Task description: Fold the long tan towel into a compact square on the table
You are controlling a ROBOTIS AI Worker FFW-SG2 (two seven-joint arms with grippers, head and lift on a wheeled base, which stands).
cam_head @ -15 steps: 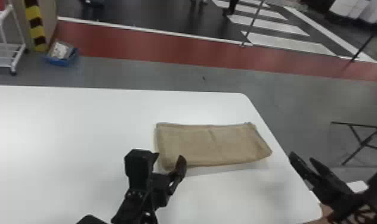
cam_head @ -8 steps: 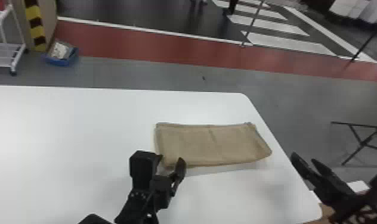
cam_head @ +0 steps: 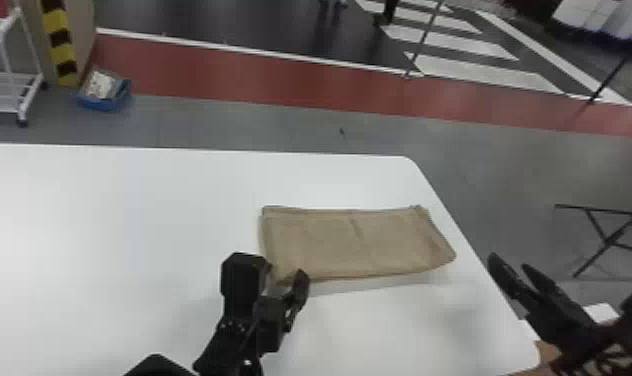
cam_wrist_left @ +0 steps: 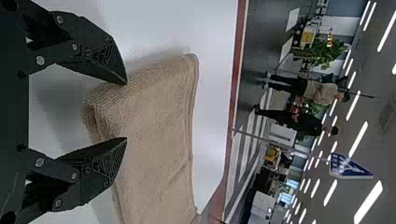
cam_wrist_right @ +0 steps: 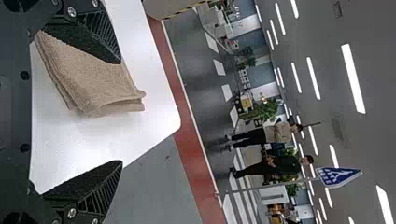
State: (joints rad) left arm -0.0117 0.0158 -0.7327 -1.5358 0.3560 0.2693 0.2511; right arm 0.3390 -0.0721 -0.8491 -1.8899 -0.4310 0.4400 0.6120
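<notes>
Right now the tan towel (cam_head: 355, 245) lies flat on the white table (cam_head: 130, 225), layered into an oblong near the table's right-hand edge. The left claw (cam_head: 285, 274) is at the towel's near left corner, its two fingers partly open, though whether they touch the cloth cannot be told. Beyond the table's right edge, the right claw (cam_head: 510, 262) has its fingers wide apart, gripping nothing.
</notes>
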